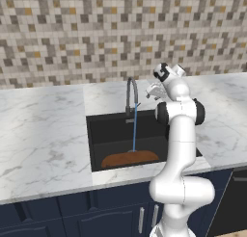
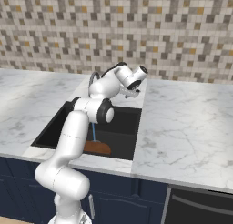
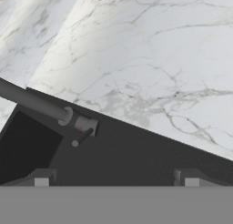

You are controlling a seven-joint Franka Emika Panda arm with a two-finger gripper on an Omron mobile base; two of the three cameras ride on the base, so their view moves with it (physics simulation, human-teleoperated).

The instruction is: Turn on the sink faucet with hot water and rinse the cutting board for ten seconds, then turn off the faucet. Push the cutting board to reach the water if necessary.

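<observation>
The sink faucet point(image 1: 131, 93) arches over the black sink point(image 1: 111, 127), and a thin blue stream of water point(image 1: 134, 130) falls from it onto the orange-brown cutting board point(image 1: 129, 158) lying at the basin's front. My gripper point(image 1: 153, 91) hovers just right of the faucet, above the sink's back edge, open with nothing between its fingers. In the hand view the fingertips point(image 3: 43, 177) stand wide apart over the black rim, and the faucet base point(image 3: 85, 124) with its small lever point(image 3: 81, 138) lies ahead to the left. From the right base view the water point(image 2: 93, 134) and board point(image 2: 98, 148) show behind my arm.
White marble counter point(image 1: 43, 135) spreads on both sides of the sink and behind it point(image 3: 150, 59). A mosaic tile wall point(image 1: 96, 33) rises at the back. Dark blue cabinet fronts point(image 1: 72, 212) run below the counter edge.
</observation>
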